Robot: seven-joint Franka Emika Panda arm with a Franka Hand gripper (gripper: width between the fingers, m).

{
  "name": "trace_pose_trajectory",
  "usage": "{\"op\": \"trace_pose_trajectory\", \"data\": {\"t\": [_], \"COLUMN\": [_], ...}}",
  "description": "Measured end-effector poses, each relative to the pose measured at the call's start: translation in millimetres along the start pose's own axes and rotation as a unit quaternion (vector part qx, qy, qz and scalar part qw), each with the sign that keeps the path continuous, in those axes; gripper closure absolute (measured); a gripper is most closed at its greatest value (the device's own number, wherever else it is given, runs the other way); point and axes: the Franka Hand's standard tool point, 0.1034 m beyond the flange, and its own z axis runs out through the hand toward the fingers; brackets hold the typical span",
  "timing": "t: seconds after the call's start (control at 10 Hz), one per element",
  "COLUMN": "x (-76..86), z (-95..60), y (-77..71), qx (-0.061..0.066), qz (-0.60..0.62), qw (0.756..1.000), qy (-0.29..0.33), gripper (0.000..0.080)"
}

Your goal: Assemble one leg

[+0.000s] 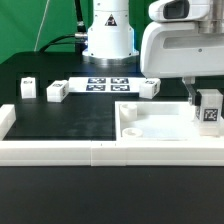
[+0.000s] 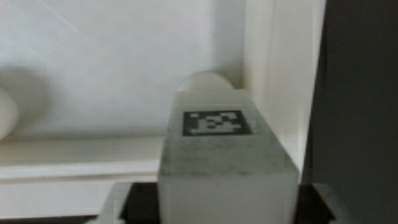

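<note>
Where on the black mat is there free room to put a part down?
Free: the black mat between the marker board, the front rail and the panel. Crowded: the exterior view's right, where the hand holds a leg.

tagged leg (image 2: 217, 150) upright, over white panel (image 2: 107, 60)

Black tabletop (image 1: 70, 118) with long white border rails (image 1: 60, 150) along the near edge. A big white square panel (image 1: 150, 122) with a raised rim sits toward the exterior view's right. The marker board (image 1: 108, 83) lies flat at the back, green backdrop (image 1: 40, 25) behind.
</note>
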Motion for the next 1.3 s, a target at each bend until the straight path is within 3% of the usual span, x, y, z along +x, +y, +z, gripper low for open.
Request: {"op": "trace_pose_trajectory", "data": {"t": [0.4, 0.7, 1.1, 1.2, 1.3], "x": [-1.5, -1.0, -3.9, -4.0, -3.9], "z": [1.0, 1.6, 1.7, 1.7, 1.7], "y": [2.3, 5.1, 2.8, 2.8, 3.3], "qx": [0.001, 0.004, -0.004, -0.005, -0.004], "qz": [0.213, 0.371, 0.599, 0.656, 0.67], "qw": [0.977, 0.928, 0.801, 0.755, 0.743], "qy": [-0.005, -0.003, -0.007, -0.008, -0.009], "gripper": [0.0508, 0.0508, 0.0508, 0.0507, 0.0507]}}
